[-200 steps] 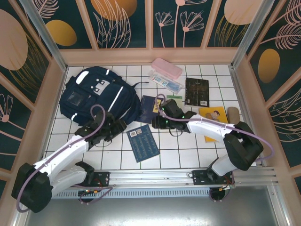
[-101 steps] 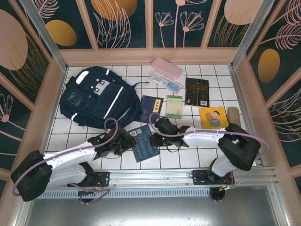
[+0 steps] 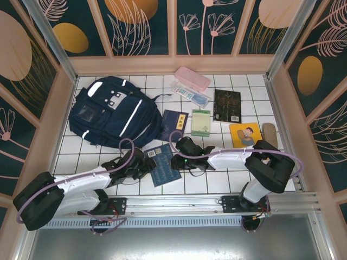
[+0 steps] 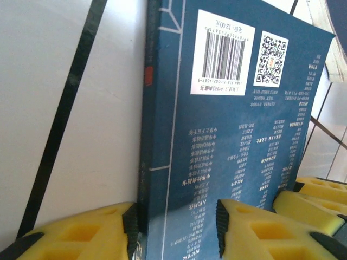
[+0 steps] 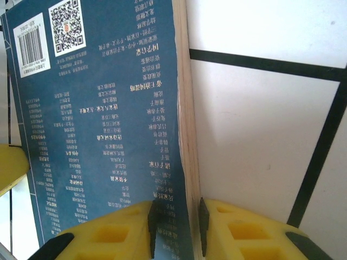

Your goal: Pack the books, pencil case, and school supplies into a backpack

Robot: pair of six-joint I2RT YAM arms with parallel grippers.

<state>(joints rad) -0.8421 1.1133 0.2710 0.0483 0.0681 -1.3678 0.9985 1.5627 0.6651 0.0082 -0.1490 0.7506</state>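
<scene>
Since 0.5 s ago: navy book [image 3: 164, 167] has turned slightly on the tiles, and the left claw [image 3: 145, 161] is still at its left edge. Book lies on the white tiled tabletop [image 3: 211, 179] near the middle of the near edge, barcode side up. Right claw [image 3: 176, 161] is closed narrowly on the book's right edge; in the right wrist view the page edge sits tight between both pads [image 5: 153, 227]. Left claw straddles the spine edge, gap wider; cannot tell if it pinches. Backpack [image 3: 111, 111] lies at the far-left corner, its near edge just beyond the left claw. Pink pencil case [image 3: 192, 78] and clear packet [image 3: 190, 95] lie by the far edge.
</scene>
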